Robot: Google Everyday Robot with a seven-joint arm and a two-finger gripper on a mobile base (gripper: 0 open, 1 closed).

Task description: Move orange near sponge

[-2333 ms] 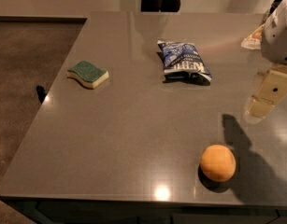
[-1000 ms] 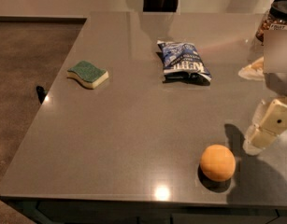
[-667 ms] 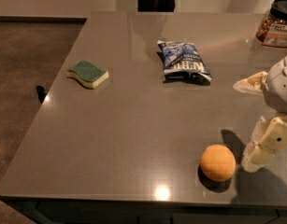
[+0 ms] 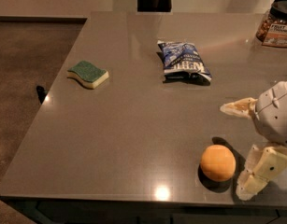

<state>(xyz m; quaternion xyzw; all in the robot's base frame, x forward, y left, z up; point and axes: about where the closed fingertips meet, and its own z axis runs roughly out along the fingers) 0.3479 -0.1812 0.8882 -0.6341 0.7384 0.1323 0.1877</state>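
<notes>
Since the earlier frame your gripper [image 4: 233,149] has dropped toward the near right corner, fingers spread apart, just right of the orange [image 4: 218,162]. It is ungrasped, well apart from the sponge [image 4: 88,73] at far left, so expect the grasp next.

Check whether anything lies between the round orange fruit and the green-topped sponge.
Nothing visible: bare tabletop runs from the orange to the sponge; the blue-and-white snack bag lies off that line, the open gripper right of the orange.
</notes>
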